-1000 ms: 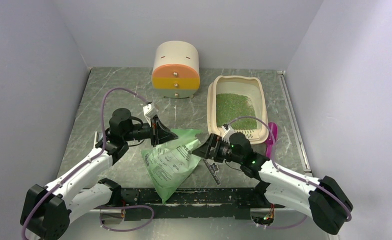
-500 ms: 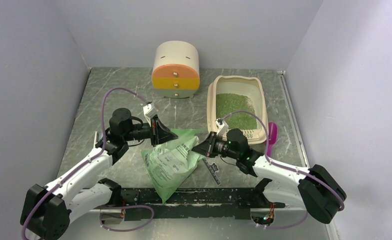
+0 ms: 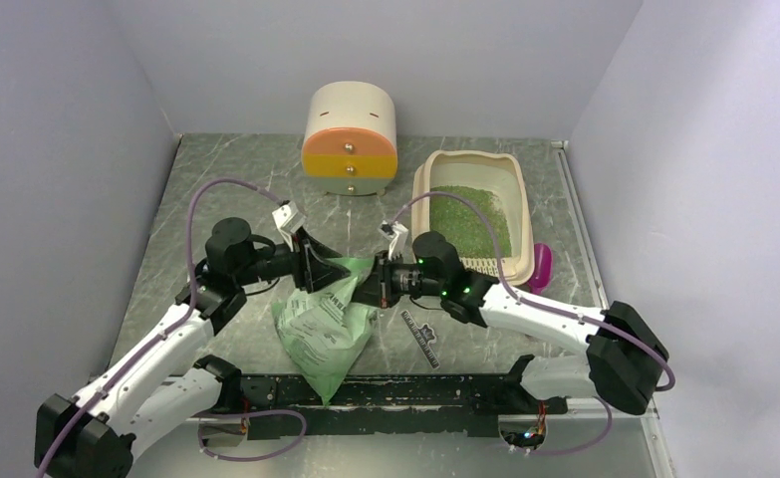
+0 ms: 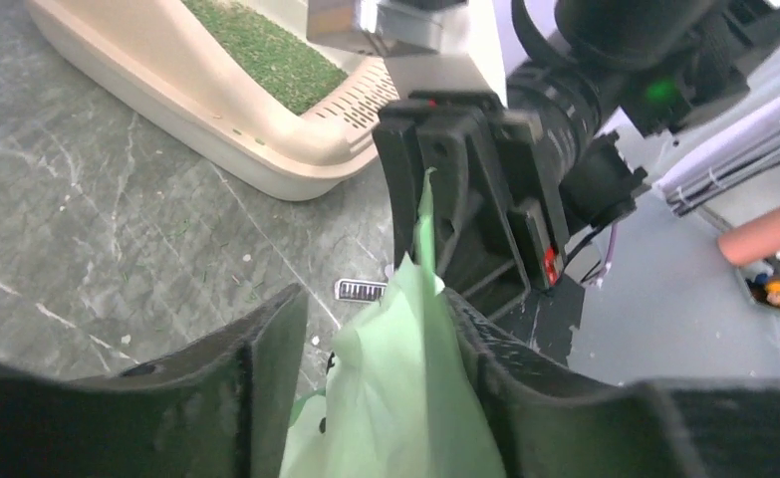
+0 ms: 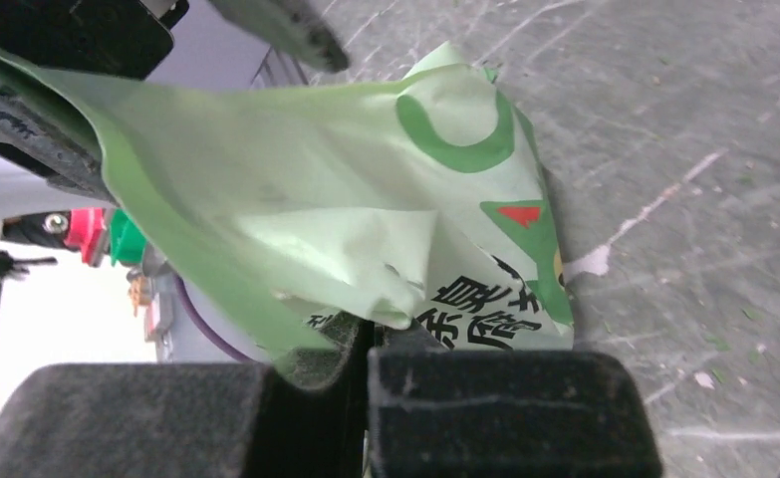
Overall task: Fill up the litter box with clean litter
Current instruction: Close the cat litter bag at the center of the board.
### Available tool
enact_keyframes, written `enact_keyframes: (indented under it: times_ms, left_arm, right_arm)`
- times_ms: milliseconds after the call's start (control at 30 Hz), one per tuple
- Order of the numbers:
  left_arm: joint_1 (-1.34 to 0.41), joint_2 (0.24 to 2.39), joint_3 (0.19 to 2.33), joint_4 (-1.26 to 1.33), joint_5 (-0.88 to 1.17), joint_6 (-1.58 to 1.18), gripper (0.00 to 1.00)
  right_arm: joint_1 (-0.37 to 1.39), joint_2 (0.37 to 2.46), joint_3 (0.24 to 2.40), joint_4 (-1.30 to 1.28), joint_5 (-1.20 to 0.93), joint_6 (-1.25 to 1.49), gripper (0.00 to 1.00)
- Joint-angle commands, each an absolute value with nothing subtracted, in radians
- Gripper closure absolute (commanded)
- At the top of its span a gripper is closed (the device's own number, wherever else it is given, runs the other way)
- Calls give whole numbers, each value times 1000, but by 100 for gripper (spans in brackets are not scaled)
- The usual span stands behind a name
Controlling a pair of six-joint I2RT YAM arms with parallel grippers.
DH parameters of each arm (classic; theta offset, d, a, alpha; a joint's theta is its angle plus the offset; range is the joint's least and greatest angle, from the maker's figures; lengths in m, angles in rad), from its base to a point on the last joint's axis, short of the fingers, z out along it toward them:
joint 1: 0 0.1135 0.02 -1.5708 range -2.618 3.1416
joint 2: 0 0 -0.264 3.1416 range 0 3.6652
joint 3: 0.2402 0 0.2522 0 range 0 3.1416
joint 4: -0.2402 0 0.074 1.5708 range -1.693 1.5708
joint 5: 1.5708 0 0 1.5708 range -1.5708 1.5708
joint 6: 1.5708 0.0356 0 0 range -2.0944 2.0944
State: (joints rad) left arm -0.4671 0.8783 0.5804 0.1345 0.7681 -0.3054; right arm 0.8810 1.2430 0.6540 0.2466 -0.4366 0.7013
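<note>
- Right arm (image 3: 535,317) has swung left, from the bag's right side, onto the green bag (image 3: 324,334) on the table (image 3: 196,189).
- Litter box sits back right, clean litter (image 3: 470,224) covering its floor.
- Right fingers (image 5: 505,408) now clamp shut on the bag's top edge; left fingers (image 4: 256,388) have parted, bag loose between them.
- We read it as the left regripping while the right holds the bag.

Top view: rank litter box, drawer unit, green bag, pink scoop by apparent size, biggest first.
1. litter box, even with its near end partly hidden.
2-3. drawer unit and green bag: they look about alike, so no ranking between them.
4. pink scoop, clearly smallest.
</note>
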Motion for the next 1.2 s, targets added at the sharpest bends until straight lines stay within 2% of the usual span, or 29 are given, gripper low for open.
enact_keyframes:
  times_ms: [0, 167, 433, 500, 600, 633, 767, 900, 1167]
  left_arm:
    - [-456, 831, 638, -21, 654, -261, 40]
    - [-439, 807, 648, -214, 585, -248, 30]
    - [-417, 750, 636, -370, 551, -275, 29]
    - [-416, 729, 634, -381, 542, -284, 47]
    - [-416, 715, 654, -436, 502, -299, 89]
    - [-416, 708, 661, -451, 496, -309, 94]
    - [-416, 610, 667, -444, 464, -398, 95]
    - [-416, 504, 687, -489, 388, -486, 95]
    - [-416, 259, 632, -553, 265, -663, 95]
  right_arm:
    - [977, 1268, 771, 262, -505, 618, 100]
    - [1068, 1327, 823, 228, -486, 578, 100]
    - [1149, 1364, 882, 246, -487, 569, 100]
    - [1161, 1367, 890, 263, -498, 581, 100]
    - [1186, 1369, 914, 271, -501, 588, 100]
    - [1194, 1370, 929, 261, -497, 583, 100]
    - [1199, 1377, 989, 231, -476, 560, 100]
    - [1201, 1441, 1145, 140, -525, 508, 100]
    - [1189, 1566, 1491, -250, -518, 246, 100]
